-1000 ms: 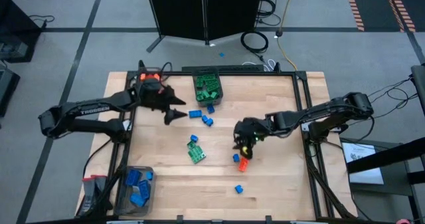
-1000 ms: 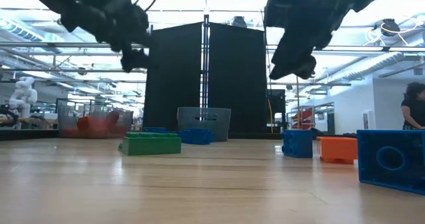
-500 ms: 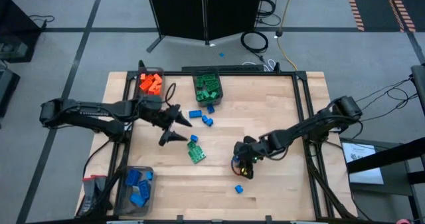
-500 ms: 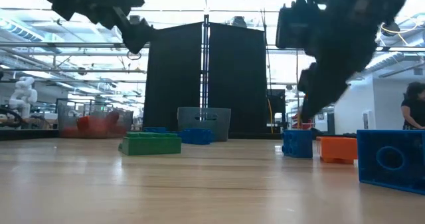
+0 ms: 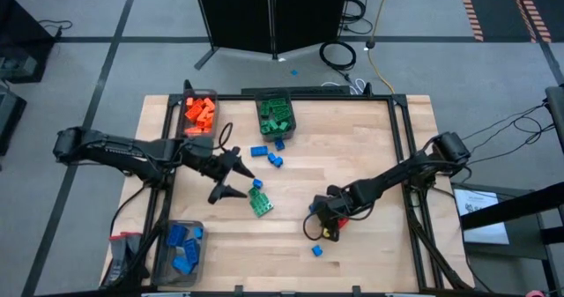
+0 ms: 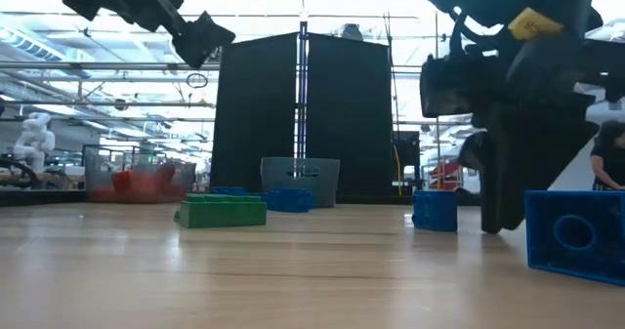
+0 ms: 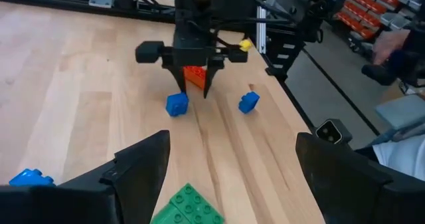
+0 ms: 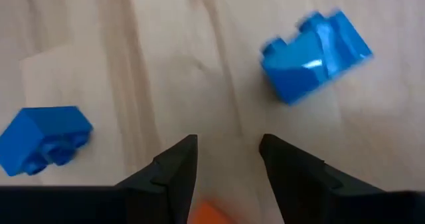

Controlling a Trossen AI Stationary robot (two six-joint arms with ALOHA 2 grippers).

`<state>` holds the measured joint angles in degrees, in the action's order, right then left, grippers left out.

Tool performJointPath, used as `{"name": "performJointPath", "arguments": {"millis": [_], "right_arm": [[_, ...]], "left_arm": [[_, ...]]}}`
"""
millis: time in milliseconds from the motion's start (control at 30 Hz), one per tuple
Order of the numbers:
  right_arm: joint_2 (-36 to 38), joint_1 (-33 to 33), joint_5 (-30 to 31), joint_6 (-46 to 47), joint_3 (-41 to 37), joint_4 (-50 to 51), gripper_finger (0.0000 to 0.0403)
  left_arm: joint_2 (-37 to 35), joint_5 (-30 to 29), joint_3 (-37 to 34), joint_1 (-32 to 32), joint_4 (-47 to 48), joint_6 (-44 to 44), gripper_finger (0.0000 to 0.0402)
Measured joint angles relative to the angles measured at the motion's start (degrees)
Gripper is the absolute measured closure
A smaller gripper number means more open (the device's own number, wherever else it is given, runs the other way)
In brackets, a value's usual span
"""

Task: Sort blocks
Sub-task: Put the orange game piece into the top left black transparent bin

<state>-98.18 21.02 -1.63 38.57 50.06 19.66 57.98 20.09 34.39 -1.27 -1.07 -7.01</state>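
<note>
An orange block [image 7: 194, 76] lies on the wooden table right of centre, with small blue blocks [image 8: 315, 44] [image 8: 43, 141] close by. My right gripper [image 5: 322, 228] points steeply down over it, open, one finger on either side of the orange block [image 8: 214, 212]. In the low view that gripper [image 6: 503, 187] hides the orange block. My left gripper [image 5: 233, 182] hovers open and holds nothing, left of a green block [image 5: 261, 205] with a blue one [image 5: 257, 185] beside it. More blue blocks [image 5: 265, 154] lie farther back. My right gripper straddles the orange block from above, its fingers [image 7: 209, 84] slanting down to the table. Whether a finger touches the block, I cannot tell.
Three bins stand at the edges: one with orange blocks [image 5: 200, 112] at the far left, one with green blocks [image 5: 275, 116] at the far middle, one with blue blocks [image 5: 181, 248] at the near left. A lone blue block [image 5: 316, 250] lies near the front edge.
My right gripper has come down and toward the near edge, tipping steeper, until its fingers stand around the orange block. My left gripper has swung from beside the orange bin toward the table's middle and near side, staying open.
</note>
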Motion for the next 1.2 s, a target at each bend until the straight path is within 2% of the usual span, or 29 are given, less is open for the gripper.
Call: {"name": "performJointPath", "arguments": {"millis": [200, 367, 567, 733, 833, 967, 1200], "right_arm": [[1.37, -0.99, -1.18, -4.05, 1.38, 4.06, 0.0221], [3.15, -2.28, -1.56, -9.73, 9.4, 8.24, 0.0212], [2.56, 1.71, -1.63, -18.56, 16.75, 15.87, 0.0204], [1.65, 6.07, -1.52, -21.3, 17.29, 24.04, 0.0202], [1.39, 7.14, 2.06, -21.63, 16.88, 28.3, 0.0202], [1.36, 7.37, 5.0, -21.44, 16.18, 28.42, 0.0202], [-2.47, 7.65, 4.44, -21.9, 15.98, 29.5, 0.0184]], "left_arm": [[0.02, -0.06, 0.0, -0.47, -0.09, 0.35, 0.0075], [0.02, -1.5, -0.02, -0.47, 0.09, 0.38, 0.0075], [0.02, -4.7, -1.33, -0.47, 0.12, 0.37, 0.0075], [0.02, -5.54, -2.23, -0.93, 0.4, -0.02, 0.0075], [0.02, -5.62, -2.25, -1.17, 0.13, 0.02, 0.0075], [0.02, -5.65, -2.25, -1.39, -0.01, 0.07, 0.0075], [0.02, -5.65, -2.25, -1.52, -0.02, -0.01, 0.0075]]}}
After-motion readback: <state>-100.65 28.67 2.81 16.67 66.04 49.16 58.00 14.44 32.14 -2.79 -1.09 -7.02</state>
